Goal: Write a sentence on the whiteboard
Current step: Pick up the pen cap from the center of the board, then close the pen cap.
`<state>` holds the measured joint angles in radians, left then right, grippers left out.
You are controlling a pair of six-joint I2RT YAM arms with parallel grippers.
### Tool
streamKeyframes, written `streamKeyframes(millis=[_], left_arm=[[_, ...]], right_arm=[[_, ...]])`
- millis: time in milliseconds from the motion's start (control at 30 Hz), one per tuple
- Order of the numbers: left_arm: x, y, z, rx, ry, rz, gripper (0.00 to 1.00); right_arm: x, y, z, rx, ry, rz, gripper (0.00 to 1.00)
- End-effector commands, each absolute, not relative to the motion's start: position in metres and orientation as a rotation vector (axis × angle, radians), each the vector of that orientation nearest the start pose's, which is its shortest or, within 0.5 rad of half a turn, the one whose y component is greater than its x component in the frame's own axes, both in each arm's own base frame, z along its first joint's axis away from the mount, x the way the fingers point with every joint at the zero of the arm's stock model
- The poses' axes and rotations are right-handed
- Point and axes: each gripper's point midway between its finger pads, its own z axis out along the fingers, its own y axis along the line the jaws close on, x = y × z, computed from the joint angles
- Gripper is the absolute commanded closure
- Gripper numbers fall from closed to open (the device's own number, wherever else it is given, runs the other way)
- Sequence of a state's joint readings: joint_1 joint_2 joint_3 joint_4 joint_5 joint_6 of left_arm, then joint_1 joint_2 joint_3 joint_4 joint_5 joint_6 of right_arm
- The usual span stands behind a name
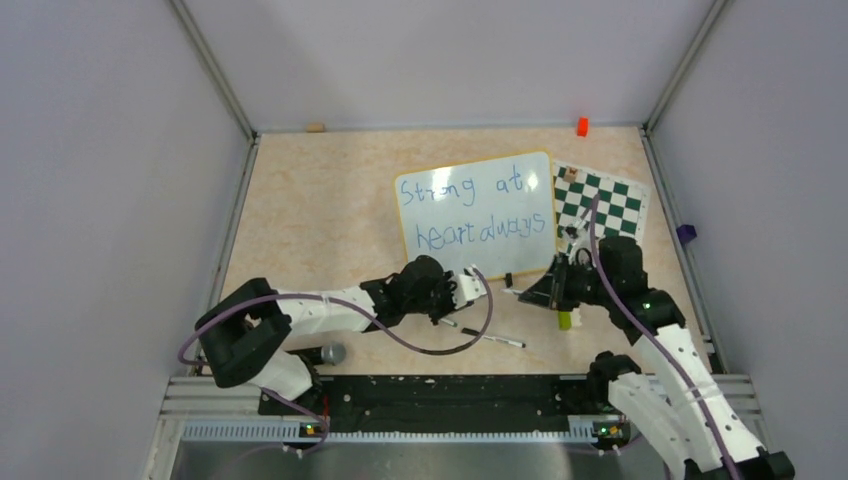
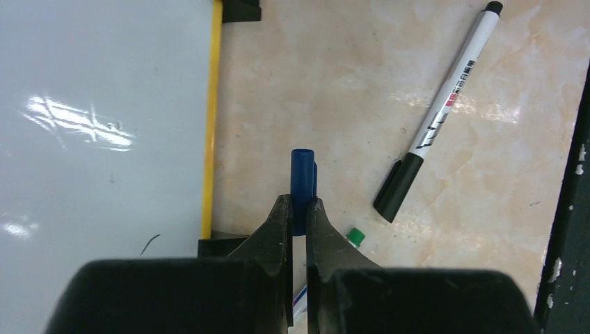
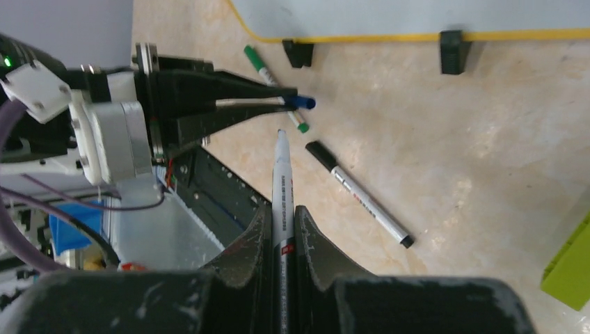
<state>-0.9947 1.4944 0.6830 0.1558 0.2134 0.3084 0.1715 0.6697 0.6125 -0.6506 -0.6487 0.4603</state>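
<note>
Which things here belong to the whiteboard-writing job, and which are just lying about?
Job:
whiteboard
sentence in blue on it
marker, gripped by the right claw
blue cap, gripped by the left claw

Lying about:
chessboard
black-capped pen
green pen
orange block
lime block

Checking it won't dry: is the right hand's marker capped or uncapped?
Uncapped: the marker in the right hand shows a bare tip; the left hand holds the blue cap apart.
</note>
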Motion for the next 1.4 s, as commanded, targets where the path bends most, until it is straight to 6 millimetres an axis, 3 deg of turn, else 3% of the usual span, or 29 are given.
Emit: streamKeyframes(millis=[0,367,1367], left_arm=[[0.209,-0.343,0.100,1.321,1.599,-0.611,1.00],[0.201,-0.341,0.113,1.316,1.559,-0.643,1.00],[0.196,-0.338,0.122,1.322,1.495,-0.653,1.00]], right_arm=[[0.175,0.172,0.170,-0.091,2.253,1.086,1.00],[0.183,0.201,0.155,-0.146,2.304,1.135,1.00],[0.179,0.214,0.144,-0.147,2.326,1.225,1.00]])
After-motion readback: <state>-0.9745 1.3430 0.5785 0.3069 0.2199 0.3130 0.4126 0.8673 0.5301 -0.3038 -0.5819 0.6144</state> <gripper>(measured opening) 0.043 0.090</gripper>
